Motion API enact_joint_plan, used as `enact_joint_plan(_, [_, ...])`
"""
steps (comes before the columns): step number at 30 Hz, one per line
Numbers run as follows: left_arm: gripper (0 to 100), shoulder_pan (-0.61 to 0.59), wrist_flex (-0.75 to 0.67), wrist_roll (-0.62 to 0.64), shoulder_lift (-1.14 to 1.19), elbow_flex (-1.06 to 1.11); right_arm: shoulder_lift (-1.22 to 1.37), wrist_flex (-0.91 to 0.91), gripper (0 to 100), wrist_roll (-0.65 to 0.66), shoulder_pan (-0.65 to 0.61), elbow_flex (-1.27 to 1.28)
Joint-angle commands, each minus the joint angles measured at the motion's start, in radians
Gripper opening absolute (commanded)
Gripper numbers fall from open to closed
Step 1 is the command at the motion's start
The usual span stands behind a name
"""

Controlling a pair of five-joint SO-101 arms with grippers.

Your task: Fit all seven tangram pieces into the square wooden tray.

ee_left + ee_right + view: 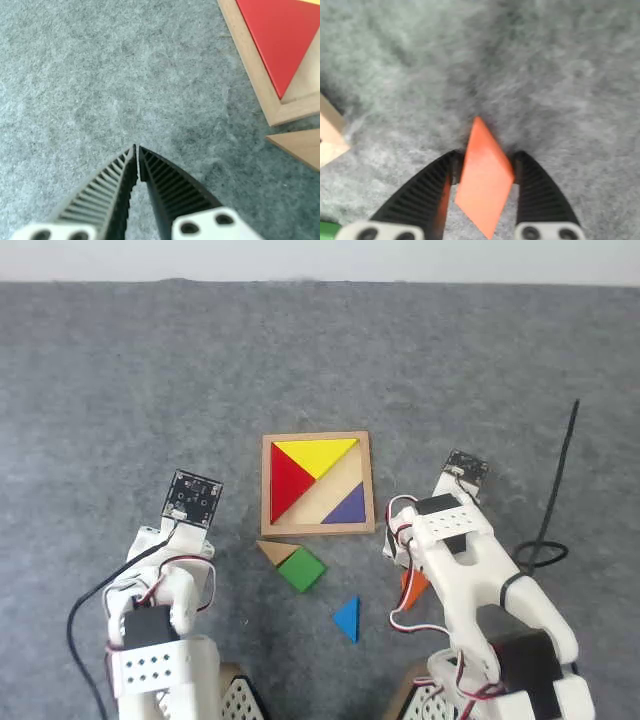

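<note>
The square wooden tray (266, 485) lies mid-table and holds a yellow triangle (318, 453), a red triangle (287, 485) and a purple triangle (350, 508). Just in front of it lie a tan triangle (273, 551), a green square (301, 568) and a blue triangle (348, 618). My right gripper (485, 157) is closing on an orange parallelogram (484, 185), standing on edge on the mat, right of the tray's near corner (327, 135). My left gripper (136, 148) is shut and empty, over bare mat left of the tray's rim (252, 65).
Grey felt covers the table. A black cable (555, 490) runs along the right side near the right arm. The orange piece (412, 585) peeks out under the right arm. Open mat lies behind and to the left of the tray.
</note>
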Motion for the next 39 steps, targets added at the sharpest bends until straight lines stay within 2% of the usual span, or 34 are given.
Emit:
enact_joint_plan(1, [1, -0.002, 0.005, -0.002, -0.015, -0.004, 0.025, 0.024, 2.1, -0.006, -0.01, -0.066])
enact_joint_plan(5, [1, -0.002, 0.005, -0.002, -0.015, -0.004, 0.025, 0.156, 2.0, 0.003, 0.033, -0.158])
enact_joint_plan(11, [1, -0.002, 0.005, -0.002, -0.015, -0.004, 0.027, 0.337, 1.7, 0.095, 0.119, -0.278])
enact_joint_plan(16, [1, 0.002, 0.021, -0.003, -0.02, -0.004, 0.027, 0.372, 1.7, 0.196, 0.183, -0.353])
enact_joint_plan(22, [1, -0.003, 0.064, -0.037, -0.015, -0.004, 0.027, 0.406, 1.7, 0.348, 0.189, -0.445])
enact_joint_plan(26, [1, -0.075, 0.074, -0.1, -0.014, -0.005, 0.027, 0.478, 1.7, 0.353, 0.2, -0.552])
enact_joint_plan(30, [1, -0.25, 0.008, -0.002, -0.014, -0.097, 0.027, 0.51, 1.6, 0.35, 0.202, -0.643])
enact_joint_plan(32, [1, -0.236, -0.041, 0.012, -0.003, -0.124, 0.027, 0.51, 1.6, 0.348, 0.194, -0.66])
enact_joint_plan(35, [1, -0.199, -0.109, 0.055, 0.129, -0.131, 0.025, 0.536, 1.6, 0.348, 0.185, -0.658])
enact_joint_plan(39, [1, -0.199, -0.176, 0.101, 0.456, -0.242, 0.027, 0.602, 0.8, 0.348, 0.186, -0.663])
